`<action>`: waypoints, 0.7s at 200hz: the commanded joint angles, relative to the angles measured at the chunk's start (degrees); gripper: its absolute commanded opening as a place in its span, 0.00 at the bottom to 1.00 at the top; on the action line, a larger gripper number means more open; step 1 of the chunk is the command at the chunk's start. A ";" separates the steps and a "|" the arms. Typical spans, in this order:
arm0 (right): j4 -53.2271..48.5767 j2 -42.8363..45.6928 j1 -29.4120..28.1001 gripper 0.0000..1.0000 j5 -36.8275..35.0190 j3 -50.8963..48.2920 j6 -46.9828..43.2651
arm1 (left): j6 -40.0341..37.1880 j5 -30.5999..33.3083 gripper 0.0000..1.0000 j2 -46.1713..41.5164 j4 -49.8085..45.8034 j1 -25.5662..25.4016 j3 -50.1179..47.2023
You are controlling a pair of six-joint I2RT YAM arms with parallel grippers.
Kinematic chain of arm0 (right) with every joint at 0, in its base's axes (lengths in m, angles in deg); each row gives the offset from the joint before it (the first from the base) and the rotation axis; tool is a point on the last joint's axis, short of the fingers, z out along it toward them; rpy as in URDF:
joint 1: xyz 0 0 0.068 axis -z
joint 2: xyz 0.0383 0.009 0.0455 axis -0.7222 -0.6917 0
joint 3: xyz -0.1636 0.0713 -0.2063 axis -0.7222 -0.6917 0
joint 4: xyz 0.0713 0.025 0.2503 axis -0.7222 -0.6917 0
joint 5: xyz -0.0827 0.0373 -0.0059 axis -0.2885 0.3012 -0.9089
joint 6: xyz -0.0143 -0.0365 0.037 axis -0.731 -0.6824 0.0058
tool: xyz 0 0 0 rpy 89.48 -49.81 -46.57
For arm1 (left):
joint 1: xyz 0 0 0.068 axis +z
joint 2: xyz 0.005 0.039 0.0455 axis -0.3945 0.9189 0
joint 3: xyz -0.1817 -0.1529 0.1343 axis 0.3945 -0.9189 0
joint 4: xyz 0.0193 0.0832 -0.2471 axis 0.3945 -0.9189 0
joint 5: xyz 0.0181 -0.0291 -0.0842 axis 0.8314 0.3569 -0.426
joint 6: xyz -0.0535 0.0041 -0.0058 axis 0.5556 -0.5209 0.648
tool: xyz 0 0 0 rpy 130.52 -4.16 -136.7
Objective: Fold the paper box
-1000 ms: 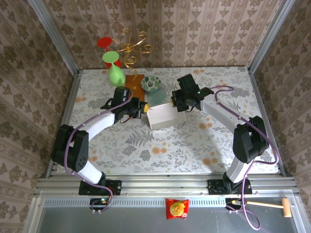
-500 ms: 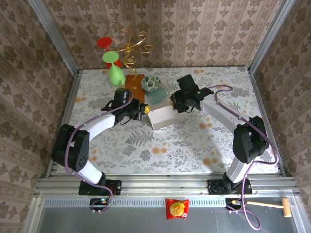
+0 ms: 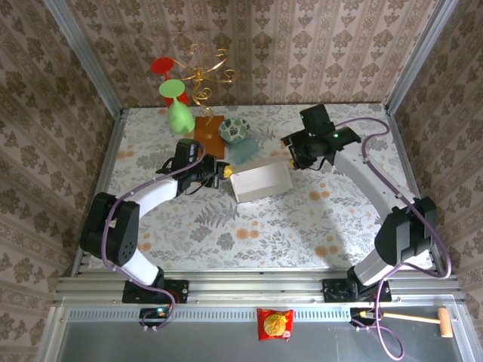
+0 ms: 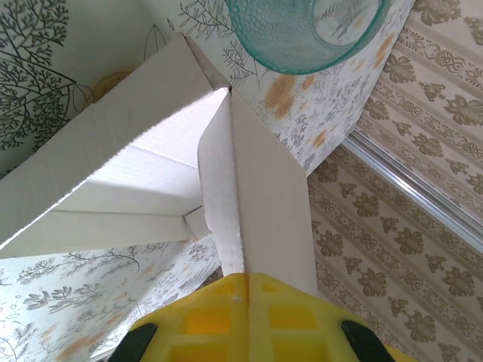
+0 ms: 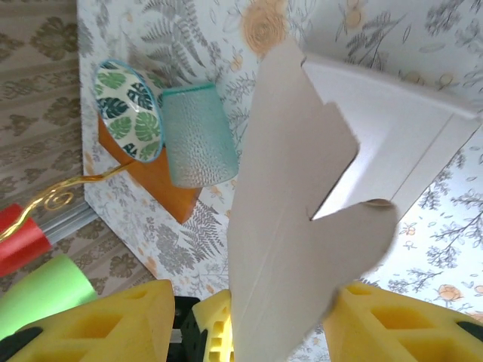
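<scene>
The paper box (image 3: pixel 260 183), pale white cardboard and partly folded, lies in the middle of the table. My left gripper (image 3: pixel 222 172) is at its left end. In the left wrist view the yellow fingers (image 4: pixel 204 320) are shut on an upright flap of the paper box (image 4: pixel 256 188). My right gripper (image 3: pixel 293 160) hovers off the box's far right corner and is open. In the right wrist view its yellow fingers (image 5: pixel 113 324) stand wide apart, with a notched flap of the paper box (image 5: pixel 294 204) rising loose between them.
A teal cup (image 3: pixel 243 151), a leaf-patterned bowl (image 3: pixel 234 129) and a brown board (image 3: pixel 209 134) sit just behind the box. A green glass (image 3: pixel 178 113) and a gold stand (image 3: pixel 202 72) are at the back left. A snack bag (image 3: pixel 275 324) and a mallet (image 3: pixel 423 320) lie below the table edge.
My right gripper has opened, let go of the box's right side and drawn back to the right. The box has settled lower. My left gripper stays shut on its flap.
</scene>
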 commanded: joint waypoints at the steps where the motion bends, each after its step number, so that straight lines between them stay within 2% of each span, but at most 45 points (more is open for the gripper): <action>1: -2.63 1.83 2.76 0.54 0.05 -1.73 -3.73 | -1.67 -1.90 0.00 0.22 0.03 0.61 0.31; 28: 3.96 -0.97 7.66 0.52 3.20 -3.75 -5.59 | -1.91 -2.25 0.00 0.45 -0.31 0.59 0.87; 55: 6.70 -8.48 10.55 0.47 7.63 0.21 -9.54 | -2.04 -2.34 0.00 0.70 -0.31 0.70 1.02; 92: 7.41 -16.03 10.10 0.44 13.80 4.60 -11.80 | -1.88 -1.99 0.00 0.68 0.01 0.74 0.80; 140: 9.40 -16.59 9.02 0.36 15.66 2.96 -11.47 | -1.86 -1.81 0.00 1.06 0.38 0.78 0.56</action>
